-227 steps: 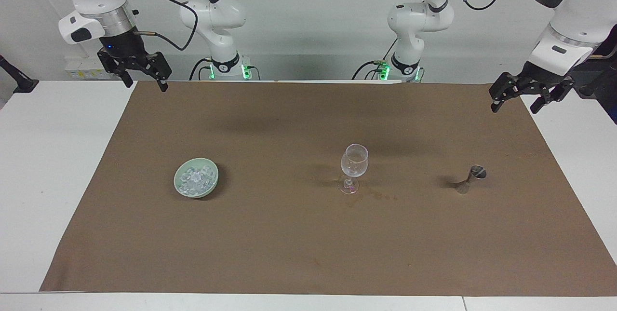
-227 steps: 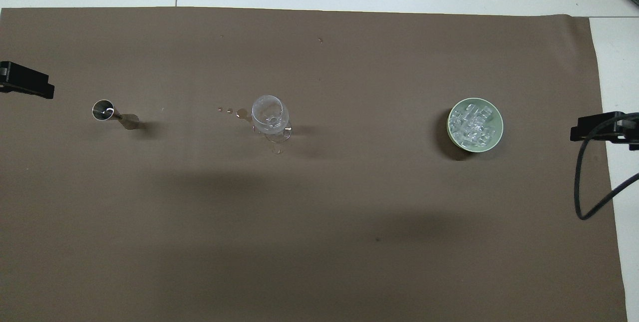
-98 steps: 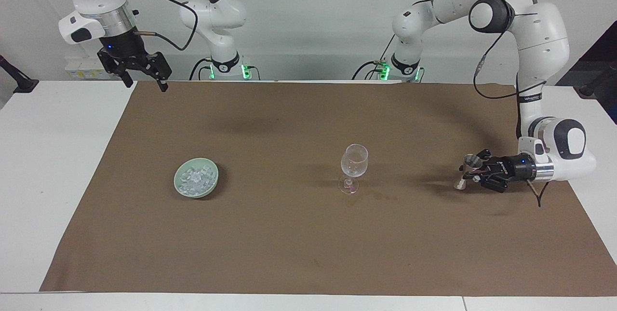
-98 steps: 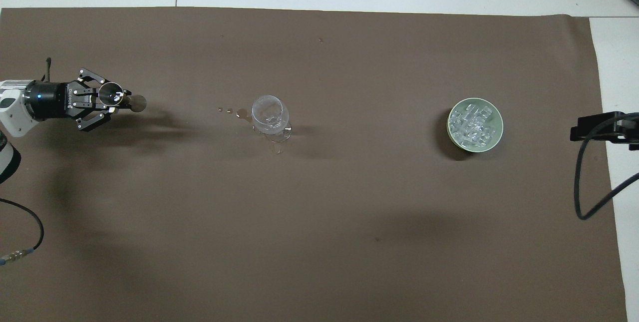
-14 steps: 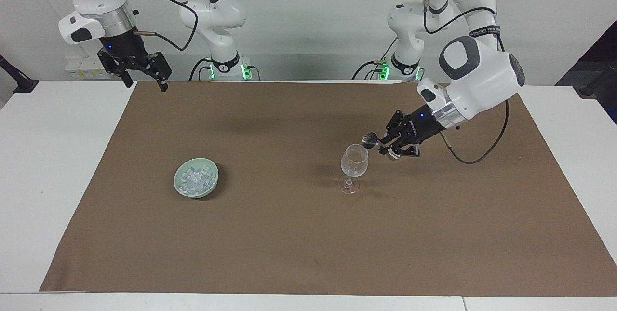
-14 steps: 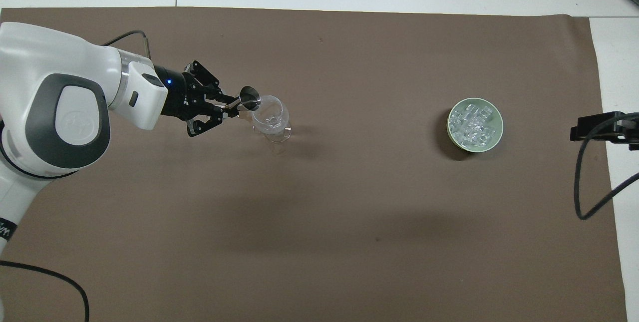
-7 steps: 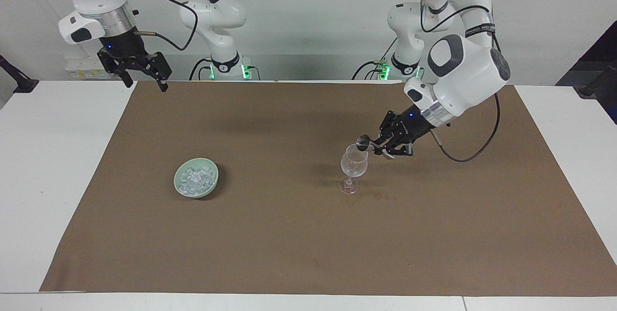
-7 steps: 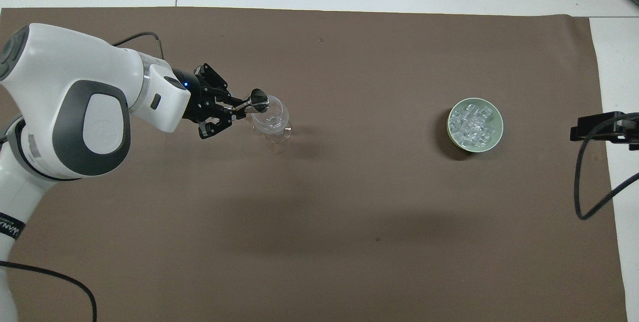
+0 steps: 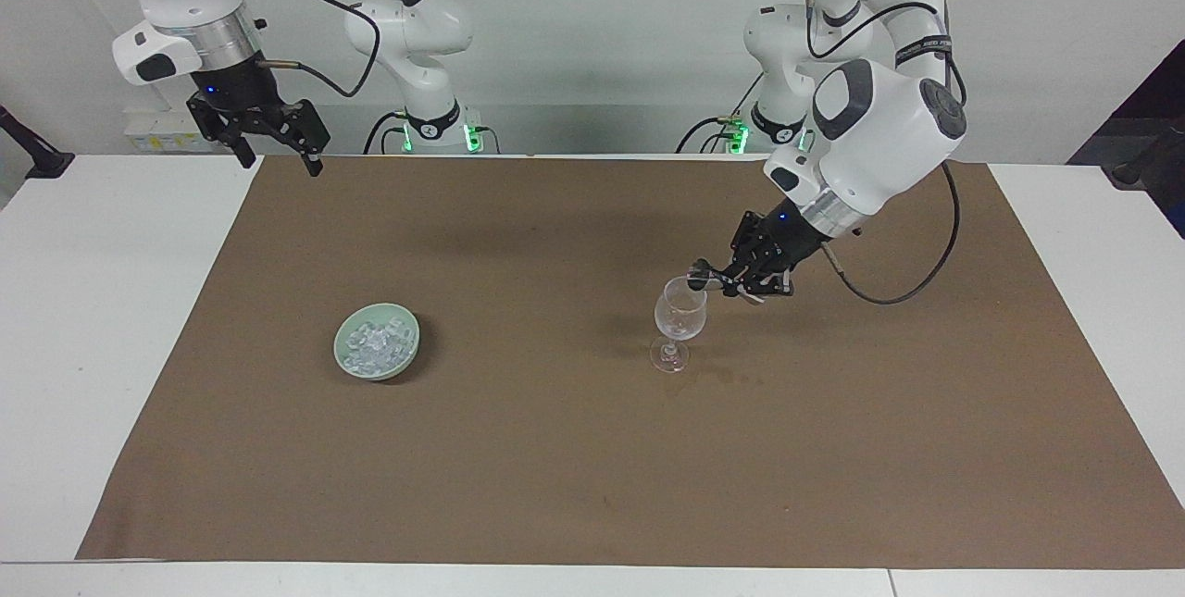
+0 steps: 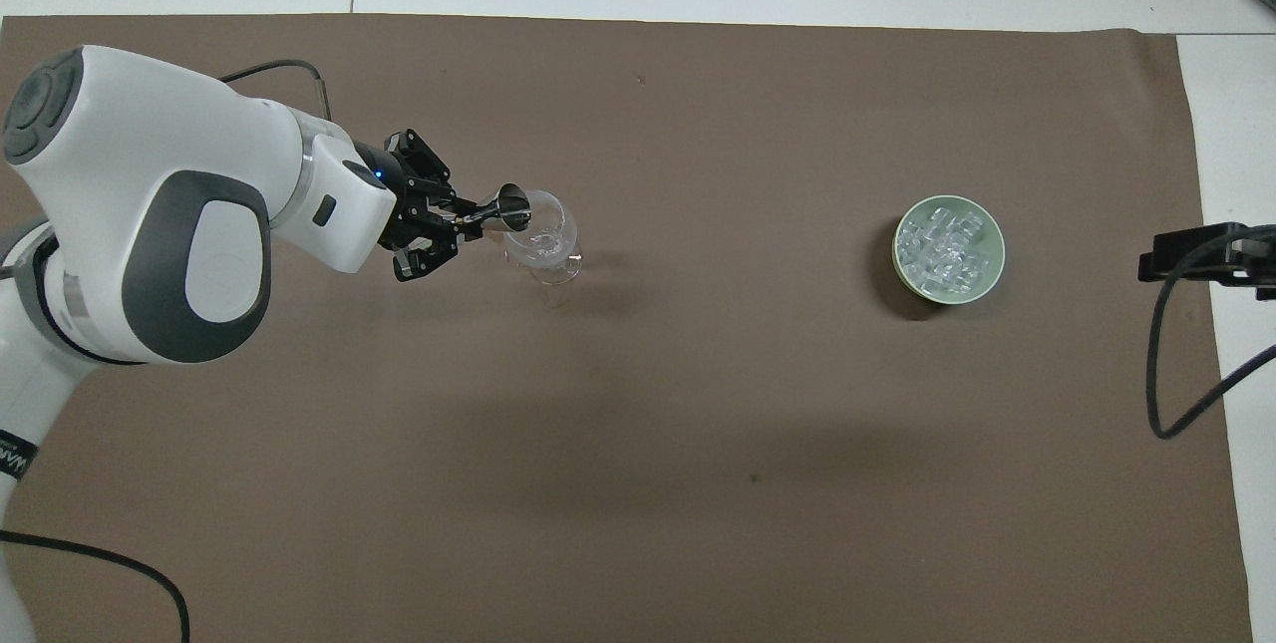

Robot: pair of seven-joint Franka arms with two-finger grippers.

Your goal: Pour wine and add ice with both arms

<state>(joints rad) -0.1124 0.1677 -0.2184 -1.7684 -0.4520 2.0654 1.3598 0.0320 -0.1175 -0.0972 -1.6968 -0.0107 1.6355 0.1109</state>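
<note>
A clear stemmed glass (image 9: pixel 679 320) (image 10: pixel 543 236) stands on the brown mat near the middle. My left gripper (image 9: pixel 741 278) (image 10: pixel 461 217) is shut on a small metal jigger (image 9: pixel 701 280) (image 10: pixel 506 207), tipped on its side with its mouth over the glass's rim. A pale green bowl (image 9: pixel 377 341) (image 10: pixel 948 248) holds the ice (image 9: pixel 375 344) (image 10: pixel 942 249), toward the right arm's end of the table. My right gripper (image 9: pixel 268 139) (image 10: pixel 1201 258) waits open and empty, raised over the mat's edge at its own end.
The brown mat (image 9: pixel 555 449) covers most of the white table (image 9: pixel 93 301). A small wet patch (image 9: pixel 731 378) lies on the mat beside the glass's foot. A black cable (image 10: pixel 1176 364) hangs from the right arm.
My left arm has carried the jigger from its place on the mat to the glass. Over the last second it has tipped the jigger further over the rim. The right arm has not moved.
</note>
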